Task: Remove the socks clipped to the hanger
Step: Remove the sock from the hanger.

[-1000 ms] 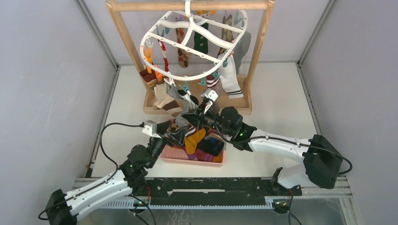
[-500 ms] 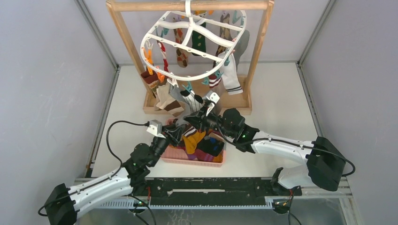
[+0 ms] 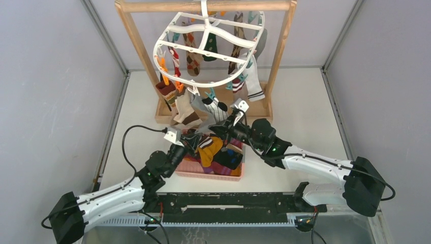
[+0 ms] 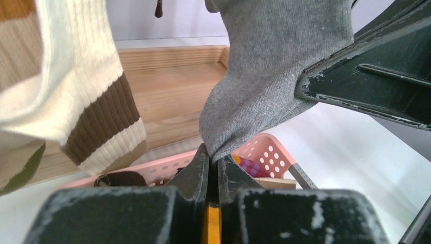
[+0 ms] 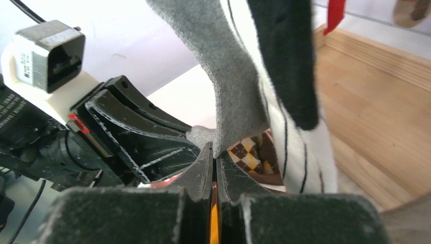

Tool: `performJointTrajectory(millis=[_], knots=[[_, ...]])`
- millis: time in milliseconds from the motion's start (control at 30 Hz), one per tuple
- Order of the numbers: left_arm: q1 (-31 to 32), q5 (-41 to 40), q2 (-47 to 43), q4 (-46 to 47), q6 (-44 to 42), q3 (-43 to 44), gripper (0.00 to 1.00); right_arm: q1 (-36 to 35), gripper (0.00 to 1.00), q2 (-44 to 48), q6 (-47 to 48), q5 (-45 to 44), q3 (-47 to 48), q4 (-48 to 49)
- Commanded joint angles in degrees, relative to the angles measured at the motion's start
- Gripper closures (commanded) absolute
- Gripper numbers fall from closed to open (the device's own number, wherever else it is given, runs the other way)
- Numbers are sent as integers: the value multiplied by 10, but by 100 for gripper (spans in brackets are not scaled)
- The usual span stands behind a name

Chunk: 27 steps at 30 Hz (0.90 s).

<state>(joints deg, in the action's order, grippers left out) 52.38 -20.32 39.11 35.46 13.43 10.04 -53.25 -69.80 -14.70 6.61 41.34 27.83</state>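
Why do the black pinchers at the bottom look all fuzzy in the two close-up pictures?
Left wrist view: the left gripper is very near the lens, so it blurs, while the grey sock shows its knit sharply. Right wrist view: the right gripper blurs the same way, and the wooden base behind looks soft. Top view: even light, faint shadows, everything sharp.

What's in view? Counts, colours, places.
wooden rectangular frame stand: one, tan, far middle.
white plastic oval ring hanger: one, white, hooked on stand's top bar.
plastic clips: several, orange and teal, dangling from ring.
clipped fabric socks: several, mixed patterns, under ring; count unclear.
grey fabric sock: one, grey, below ring's near side, pinched by both grippers.
pink perforated plastic basket: one, pink, near middle, holding loose socks.
left gripper: one, black, shut on the grey sock.
right gripper: one, black, shut on the grey sock.
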Motion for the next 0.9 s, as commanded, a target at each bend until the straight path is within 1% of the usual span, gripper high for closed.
performJointTrajectory(millis=[0,167,400,467,600,733,867], knots=[[5,-5,47,17,-24,69,97,30,93,47,-7,1,-12,13],[17,-8,96,28,-33,105,97,71,92,76,-13,17,-27,4],[30,-23,159,40,-48,147,97,116,89,85,-19,41,-34,-4],[31,-26,170,41,-51,155,97,123,84,86,-20,47,-34,-6],[32,-33,188,41,-58,170,97,124,64,98,-16,48,-34,-25],[33,-39,205,40,-64,180,97,99,54,128,4,8,-34,-63],[33,-43,212,40,-67,184,97,50,48,162,41,-57,-34,-89]])
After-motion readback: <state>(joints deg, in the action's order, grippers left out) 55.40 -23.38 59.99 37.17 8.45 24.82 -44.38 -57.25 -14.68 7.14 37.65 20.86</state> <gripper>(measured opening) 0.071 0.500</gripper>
